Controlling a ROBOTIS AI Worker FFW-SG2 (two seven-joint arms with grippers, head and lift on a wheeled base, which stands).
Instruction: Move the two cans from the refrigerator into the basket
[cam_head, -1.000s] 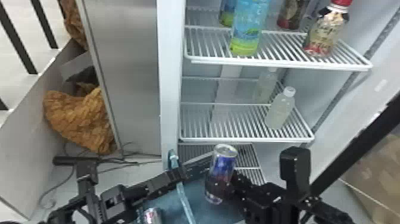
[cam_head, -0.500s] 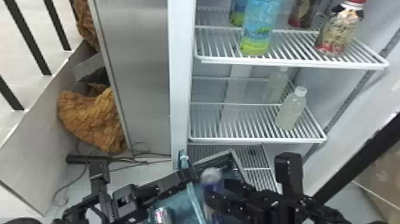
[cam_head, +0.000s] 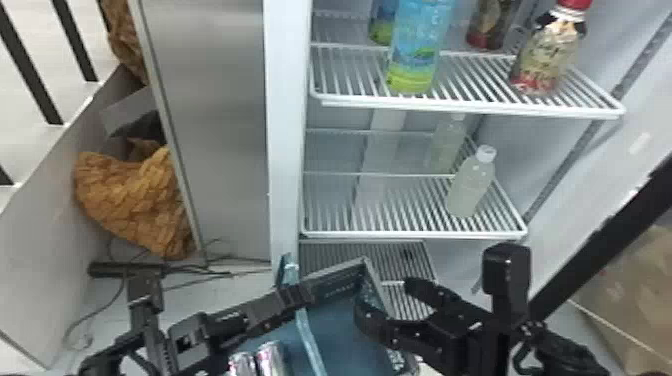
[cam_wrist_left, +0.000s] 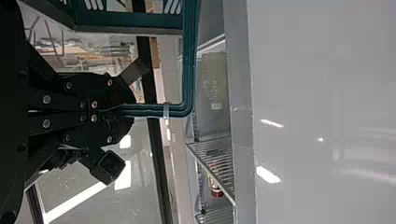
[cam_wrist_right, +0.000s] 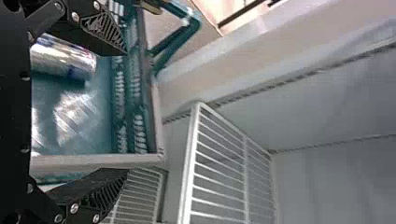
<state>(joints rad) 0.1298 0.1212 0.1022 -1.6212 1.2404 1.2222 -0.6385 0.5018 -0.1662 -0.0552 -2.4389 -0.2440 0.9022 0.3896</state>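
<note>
Two cans in the basket

The cans (cam_head: 270, 359) sit side by side in the near left of the basket (cam_head: 332, 327). Right hand (cam_head: 385, 294), fingers apart, is over its right side; left hand (cam_wrist_left: 128, 110) is clamped on the handle (cam_wrist_left: 188, 60). Placing seems finished; next, withdraw the right hand, clearing the rim.

At seven o'clock in my head view, cans (cam_head: 272, 359) gleam as glossy, smooth metal in a plastic basket (cam_head: 337, 322). My right end effector (cam_head: 387, 296) is matt black. At two, the wire shelf (cam_head: 472, 106) has a smooth white finish; at ten, the metal panel (cam_head: 220, 125) looks satin; at nine, the brown cloth (cam_head: 132, 200) looks rough and puckered.
</note>
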